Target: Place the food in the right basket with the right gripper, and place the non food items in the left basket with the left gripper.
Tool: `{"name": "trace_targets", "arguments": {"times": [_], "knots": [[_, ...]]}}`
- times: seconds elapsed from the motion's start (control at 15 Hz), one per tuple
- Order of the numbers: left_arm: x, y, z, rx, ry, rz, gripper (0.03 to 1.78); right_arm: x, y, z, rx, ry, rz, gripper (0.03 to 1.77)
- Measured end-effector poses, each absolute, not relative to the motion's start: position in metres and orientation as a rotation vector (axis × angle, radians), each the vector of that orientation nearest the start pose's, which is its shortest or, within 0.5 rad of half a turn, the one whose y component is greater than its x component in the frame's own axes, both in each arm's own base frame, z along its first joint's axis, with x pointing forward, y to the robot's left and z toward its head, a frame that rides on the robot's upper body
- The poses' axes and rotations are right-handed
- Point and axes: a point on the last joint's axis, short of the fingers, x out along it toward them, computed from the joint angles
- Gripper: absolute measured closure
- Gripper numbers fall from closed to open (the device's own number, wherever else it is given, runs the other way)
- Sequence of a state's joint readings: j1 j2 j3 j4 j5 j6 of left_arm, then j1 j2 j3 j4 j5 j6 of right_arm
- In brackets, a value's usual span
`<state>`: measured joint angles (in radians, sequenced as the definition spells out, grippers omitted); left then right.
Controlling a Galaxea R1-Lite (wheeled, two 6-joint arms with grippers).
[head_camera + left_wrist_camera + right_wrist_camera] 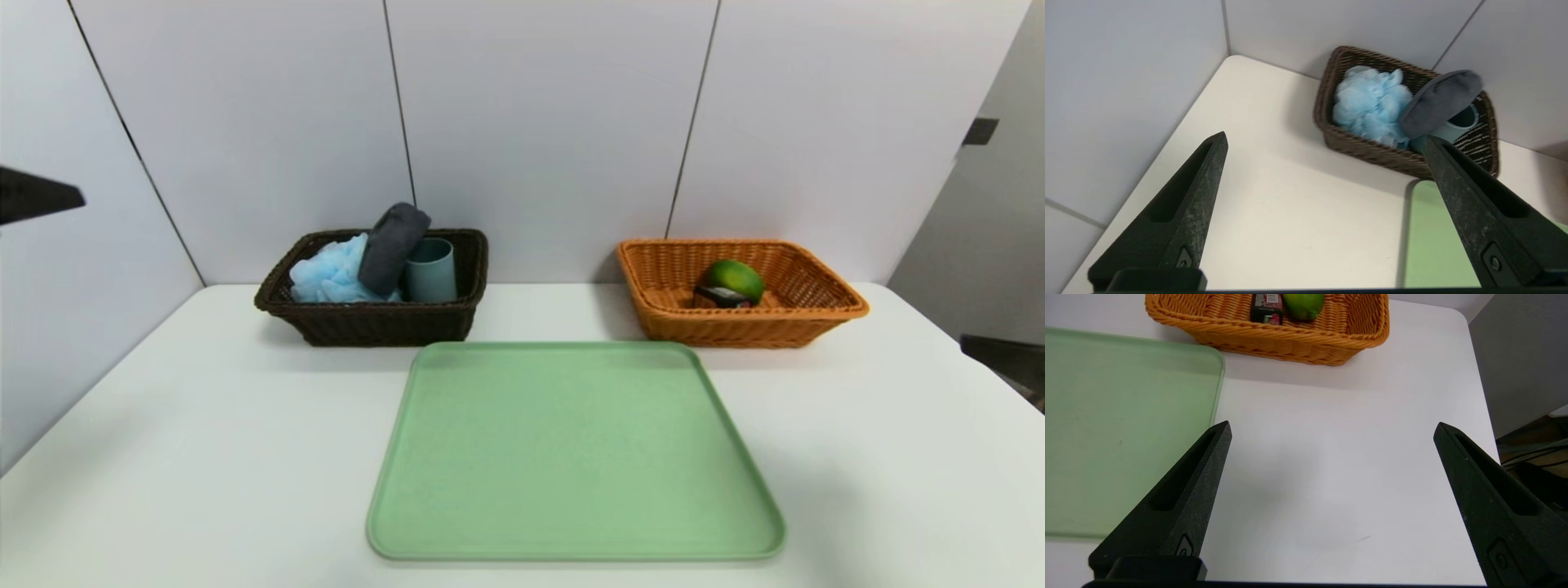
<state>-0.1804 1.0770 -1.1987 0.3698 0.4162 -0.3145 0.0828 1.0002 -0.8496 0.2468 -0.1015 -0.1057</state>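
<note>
Wrist views only: left tool [1323,141] and right tool [1331,428] both wide, empty, above desk [1331,477].

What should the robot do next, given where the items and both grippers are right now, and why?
Probably nothing beyond parking. The puff, towel and cup sit in the brown basket; fruit and black box in the orange basket. The tray is bare; left gripper and right gripper are open.
</note>
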Motion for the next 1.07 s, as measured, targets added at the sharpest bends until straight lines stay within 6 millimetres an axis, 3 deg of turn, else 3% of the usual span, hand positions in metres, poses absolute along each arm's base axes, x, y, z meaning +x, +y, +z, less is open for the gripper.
{"name": "trace_targets", "arguments": {"times": [0.27, 0.47, 0.8, 1.07], "knots": [[0.055, 0.003, 0.293, -0.238, 0.186, 0.338, 0.12, 0.047, 0.000, 0.232, -0.138, 0.292, -0.054, 0.09], [0.017, 0.008, 0.255, -0.154, 0.188, 0.341, 0.12, 0.005, -0.004, 0.202, -0.128, 0.206, -0.114, 0.09], [-0.023, 0.009, 0.215, -0.128, 0.128, 0.251, 0.12, -0.026, -0.003, 0.162, -0.114, 0.056, -0.154, 0.09], [-0.027, 0.008, 0.190, -0.100, 0.038, 0.169, 0.12, -0.041, -0.002, 0.137, -0.202, -0.036, -0.090, 0.09]]}}
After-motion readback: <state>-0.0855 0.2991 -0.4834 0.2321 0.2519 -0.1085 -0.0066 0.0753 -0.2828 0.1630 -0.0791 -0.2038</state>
